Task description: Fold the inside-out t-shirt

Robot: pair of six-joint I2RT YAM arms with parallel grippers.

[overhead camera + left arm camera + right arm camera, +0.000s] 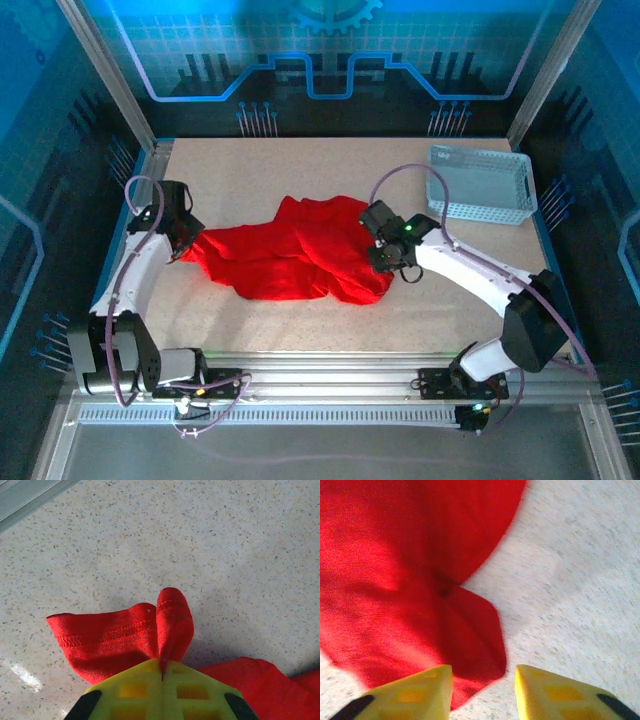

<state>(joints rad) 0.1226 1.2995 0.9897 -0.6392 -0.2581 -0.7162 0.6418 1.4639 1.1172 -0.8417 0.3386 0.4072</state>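
Progress: no fold yet, I judge; the bright red soft-cloth t-shirt (290,258) lies crumpled, with flattening and folding left.
Place: middle of the speckled table (300,180).
Left fingers (170,685): clamped on the stitched hem.
Right fingers (385,263): apart over the shirt's right edge.
Long axis: left-right; neck direction unclear.

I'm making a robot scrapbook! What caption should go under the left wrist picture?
The left hand pinches a stitched hem of the soft bright red t-shirt over the speckled table.
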